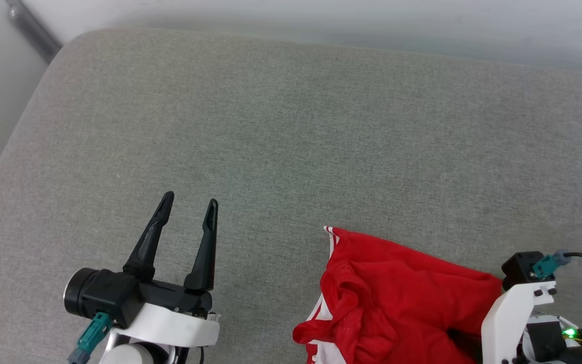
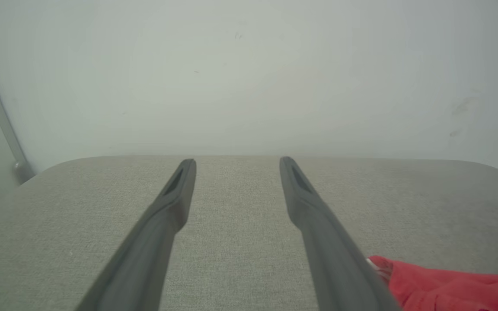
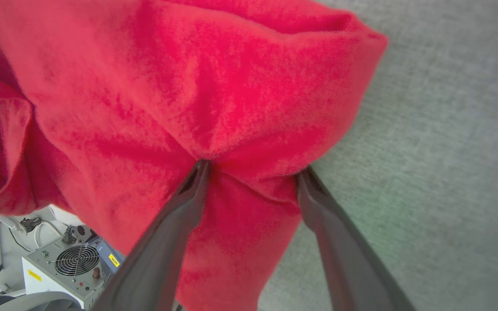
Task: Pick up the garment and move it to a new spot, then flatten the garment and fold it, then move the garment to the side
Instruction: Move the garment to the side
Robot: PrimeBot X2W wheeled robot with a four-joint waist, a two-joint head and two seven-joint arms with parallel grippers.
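The left claw (image 1: 191,198) hung wide open and empty over the gray cushion (image 1: 291,126). To its right, the red garment (image 1: 397,293) lay bunched up at the near edge. The right claw (image 3: 253,169) was spread wide, its tips poking into the cloth, not pinching it.

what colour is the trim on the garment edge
Red-and-white striped trim on the red garment, clearest in the head view.
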